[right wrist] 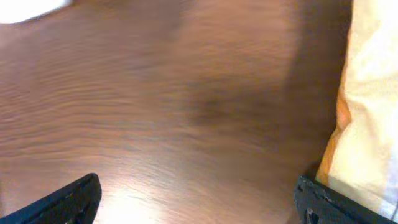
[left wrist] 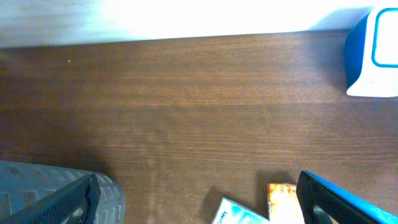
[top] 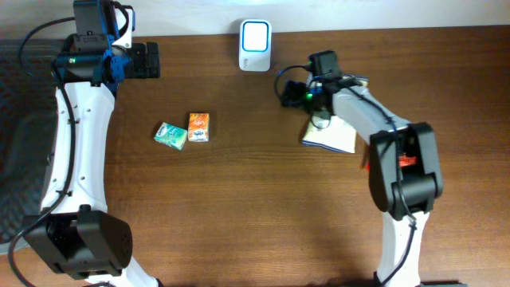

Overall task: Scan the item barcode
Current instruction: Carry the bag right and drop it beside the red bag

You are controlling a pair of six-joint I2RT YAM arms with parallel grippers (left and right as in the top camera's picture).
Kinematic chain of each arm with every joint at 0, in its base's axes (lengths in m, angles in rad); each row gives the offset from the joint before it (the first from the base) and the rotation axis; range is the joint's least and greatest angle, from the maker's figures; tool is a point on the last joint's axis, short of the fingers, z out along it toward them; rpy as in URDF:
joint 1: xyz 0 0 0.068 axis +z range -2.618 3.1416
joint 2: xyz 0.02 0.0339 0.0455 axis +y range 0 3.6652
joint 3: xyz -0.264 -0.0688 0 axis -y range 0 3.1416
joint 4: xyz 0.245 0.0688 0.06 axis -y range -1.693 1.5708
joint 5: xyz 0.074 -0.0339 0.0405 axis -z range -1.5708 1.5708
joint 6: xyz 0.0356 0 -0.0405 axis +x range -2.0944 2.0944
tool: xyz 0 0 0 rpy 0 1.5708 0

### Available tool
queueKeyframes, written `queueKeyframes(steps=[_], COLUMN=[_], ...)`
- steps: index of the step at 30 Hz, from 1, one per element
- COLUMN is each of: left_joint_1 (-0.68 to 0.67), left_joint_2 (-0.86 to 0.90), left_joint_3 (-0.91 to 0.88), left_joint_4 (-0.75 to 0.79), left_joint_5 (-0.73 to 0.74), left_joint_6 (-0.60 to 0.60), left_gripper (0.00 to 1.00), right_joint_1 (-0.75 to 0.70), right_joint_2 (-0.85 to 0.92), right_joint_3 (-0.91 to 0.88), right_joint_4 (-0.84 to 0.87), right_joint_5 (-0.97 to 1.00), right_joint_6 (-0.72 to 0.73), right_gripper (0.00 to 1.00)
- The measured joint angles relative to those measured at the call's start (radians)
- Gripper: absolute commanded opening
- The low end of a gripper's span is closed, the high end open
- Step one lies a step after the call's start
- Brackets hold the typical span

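A white scanner with a blue-rimmed window stands at the table's back edge; it also shows in the left wrist view as the scanner at the far right. Four items lie on the table: a green packet, an orange packet touching it, and a flat white-and-blue packet and a red one under the right arm. My left gripper hangs open at the back left, with the orange packet and green packet below it. My right gripper is open and empty, a pale yellow-white packet beside its right finger.
The table is dark brown wood. A pale wall runs along its back edge. The right arm's base stands at the front right and the left arm's base at the front left.
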Motion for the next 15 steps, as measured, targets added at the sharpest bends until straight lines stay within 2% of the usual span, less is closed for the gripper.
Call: queueKeyframes(steps=[8,12,15], left_joint_1=[0.0,0.0,0.0], left_joint_2=[0.0,0.0,0.0], left_joint_3=[0.0,0.0,0.0], left_joint_4=[0.0,0.0,0.0], left_joint_5=[0.0,0.0,0.0], left_joint_6=[0.0,0.0,0.0], left_gripper=[0.99,0.99,0.99], right_joint_1=[-0.168,-0.247,-0.248], right_joint_2=[-0.087,-0.203,-0.258], right_joint_3=[-0.022,-0.025,-0.026], right_joint_4=[-0.34,-0.368,-0.301], right_joint_5=[0.071,0.092,-0.005], right_joint_6=[-0.092,-0.149,-0.181], right_gripper=[0.99,0.99,0.99])
